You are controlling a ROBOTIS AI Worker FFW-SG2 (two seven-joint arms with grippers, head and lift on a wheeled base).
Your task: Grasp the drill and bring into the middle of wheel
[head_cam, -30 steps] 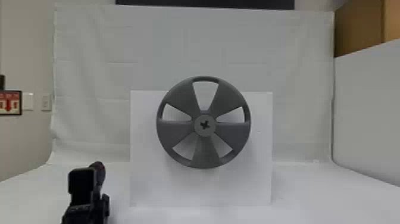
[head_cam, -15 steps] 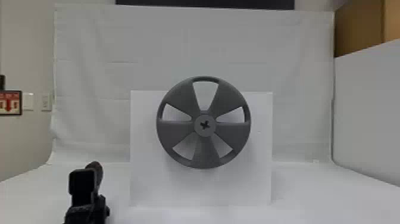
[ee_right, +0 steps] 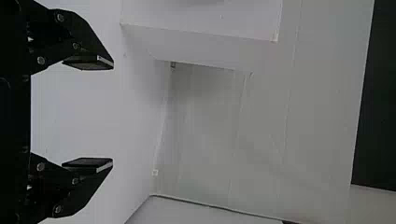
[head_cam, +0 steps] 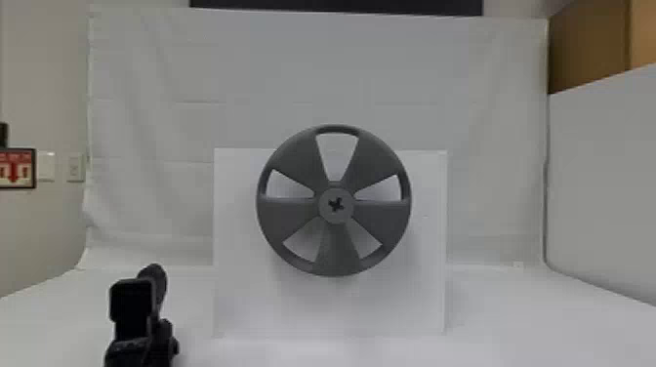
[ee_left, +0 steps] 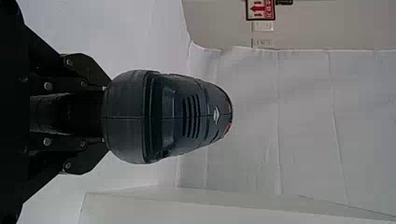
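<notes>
In the head view my left gripper (head_cam: 139, 346) is at the lower left, in front and to the left of the wheel (head_cam: 297, 214), with the dark drill (head_cam: 157, 285) partly hidden behind its black parts. Seen from the left wrist, the drill (ee_left: 175, 114) has its rounded, vented housing beyond the fingers, and my left gripper (ee_left: 100, 115) is shut on it. The grey five-spoked wheel stands upright, a cross-shaped recess in its hub (head_cam: 336, 205). My right gripper (ee_right: 112, 113) is open, nothing between its fingers.
A white panel (head_cam: 234, 293) stands upright behind the wheel on the white table surface (head_cam: 512, 332). White cloth (head_cam: 161, 122) hangs at the back. On the right is a pale partition (head_cam: 605, 195) with brown boxes (head_cam: 585, 49) above it.
In the head view the drill's top has shifted slightly left relative to the left gripper's black parts. The gripper itself has barely moved, and the wheel has stayed in place.
</notes>
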